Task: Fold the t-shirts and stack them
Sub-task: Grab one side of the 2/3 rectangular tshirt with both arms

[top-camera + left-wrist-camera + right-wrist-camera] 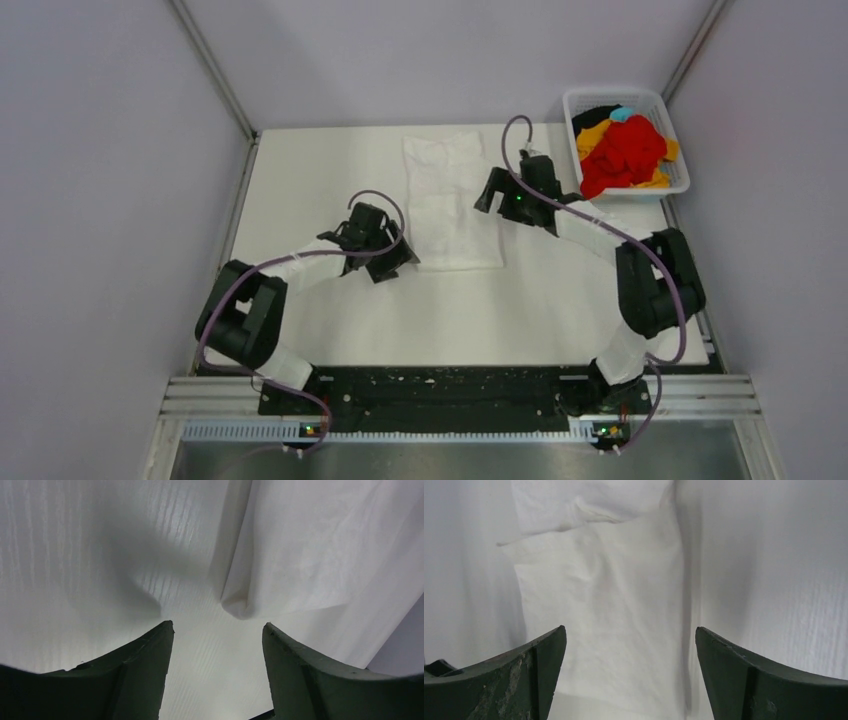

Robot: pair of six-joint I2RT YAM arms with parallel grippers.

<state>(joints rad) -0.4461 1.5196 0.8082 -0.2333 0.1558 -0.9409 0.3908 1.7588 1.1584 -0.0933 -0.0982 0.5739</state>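
Both the left gripper [217, 624] and the right gripper [630, 628] are hovering wide open and empty beside the white t-shirt [450, 200], which is lying lengthwise toward the worktop's far edge, where an uneven pinch risks bunching its fold.

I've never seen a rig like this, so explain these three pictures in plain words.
These are two robot arms bolted to a table, each ending in a two-finger gripper. The wide picture looks down from above and behind. The other two come from a camera on each wrist, with dark fingers at the bottom. A white t-shirt lies folded narrow on the table. The left gripper sits at its near left corner, and the right gripper is by its right edge. Both are open, holding nothing. A white basket at the far right holds more shirts, a red one on top.
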